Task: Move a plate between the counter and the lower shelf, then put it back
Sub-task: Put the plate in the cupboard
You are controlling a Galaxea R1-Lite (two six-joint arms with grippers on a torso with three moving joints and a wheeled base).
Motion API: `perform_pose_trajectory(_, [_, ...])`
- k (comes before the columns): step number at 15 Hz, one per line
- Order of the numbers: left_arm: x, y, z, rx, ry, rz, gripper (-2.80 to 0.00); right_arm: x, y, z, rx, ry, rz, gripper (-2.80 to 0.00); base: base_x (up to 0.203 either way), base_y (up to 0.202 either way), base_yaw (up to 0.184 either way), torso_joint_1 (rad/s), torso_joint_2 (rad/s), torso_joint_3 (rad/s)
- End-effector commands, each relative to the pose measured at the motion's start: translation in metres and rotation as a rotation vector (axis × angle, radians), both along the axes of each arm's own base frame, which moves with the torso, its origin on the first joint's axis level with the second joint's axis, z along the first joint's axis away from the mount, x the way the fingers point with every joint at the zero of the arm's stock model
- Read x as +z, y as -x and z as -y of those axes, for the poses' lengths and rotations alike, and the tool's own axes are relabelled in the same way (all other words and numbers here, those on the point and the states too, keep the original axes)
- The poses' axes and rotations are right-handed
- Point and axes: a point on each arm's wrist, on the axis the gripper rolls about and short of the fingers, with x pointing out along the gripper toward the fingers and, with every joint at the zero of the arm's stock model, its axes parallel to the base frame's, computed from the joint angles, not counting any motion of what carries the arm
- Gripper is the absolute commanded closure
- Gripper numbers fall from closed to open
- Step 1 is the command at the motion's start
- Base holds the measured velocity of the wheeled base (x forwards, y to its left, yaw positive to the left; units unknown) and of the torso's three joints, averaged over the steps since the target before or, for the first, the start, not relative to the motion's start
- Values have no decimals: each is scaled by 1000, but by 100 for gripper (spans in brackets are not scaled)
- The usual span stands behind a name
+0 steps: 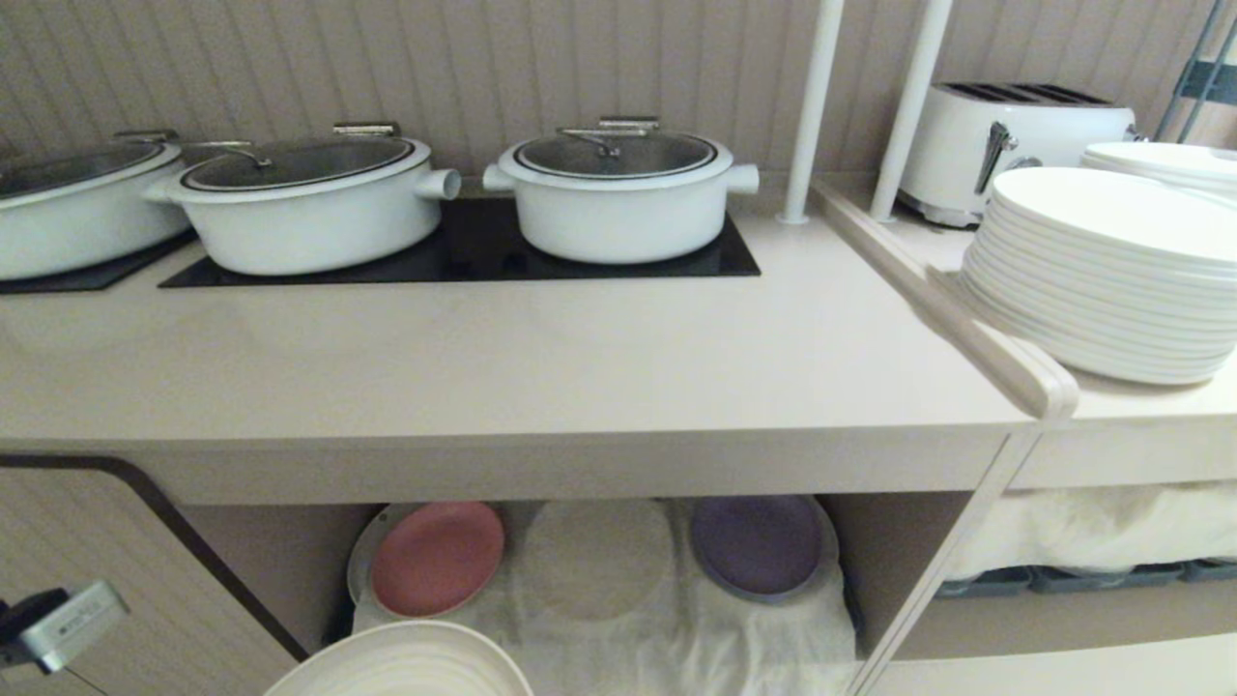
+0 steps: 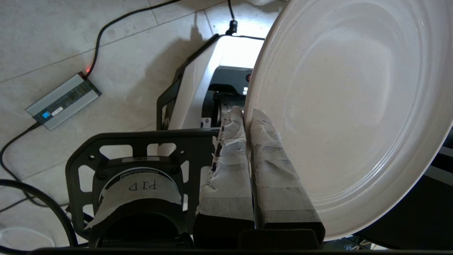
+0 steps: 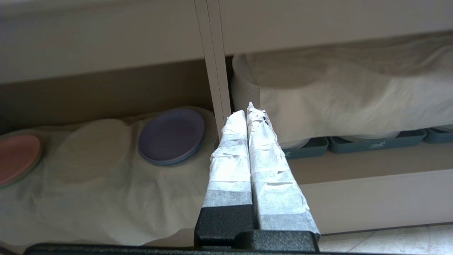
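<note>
My left gripper (image 2: 247, 115) is shut on the rim of the cream plate (image 2: 354, 106), one taped finger on each side of the edge. In the head view the plate (image 1: 406, 667) shows at the bottom edge, in front of and below the lower shelf (image 1: 618, 638) with its wrinkled white cloth. The gripper itself is out of sight there. The beige counter (image 1: 483, 367) lies above, bare at the front. My right gripper (image 3: 246, 111) is shut on nothing and hangs before the upright post at the right side of the lower shelf (image 3: 106, 198).
On the shelf cloth lie a pink plate (image 1: 437, 558) and a purple plate (image 1: 756, 544), with a round cloth-covered shape (image 1: 597, 556) between them. Three white pots (image 1: 618, 188) stand on the hob. Stacked white plates (image 1: 1111, 271) and a toaster (image 1: 1015, 135) are at right. A power box (image 2: 62, 101) and cables lie on the floor.
</note>
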Motion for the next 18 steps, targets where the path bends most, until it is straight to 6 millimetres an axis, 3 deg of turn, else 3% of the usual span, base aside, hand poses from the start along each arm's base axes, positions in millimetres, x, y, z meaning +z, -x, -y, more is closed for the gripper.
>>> perform_pose_trajectory(1, [0, 0, 0, 0, 2, -5, 0, 0, 0, 0, 0, 0, -1, 0, 0, 0, 0, -241, 534, 293])
perform_pose_trajectory(18, [-1, 4, 0, -3, 12, 0, 0, 0, 0, 0, 0, -2, -1, 0, 0, 0, 0, -194, 479, 290])
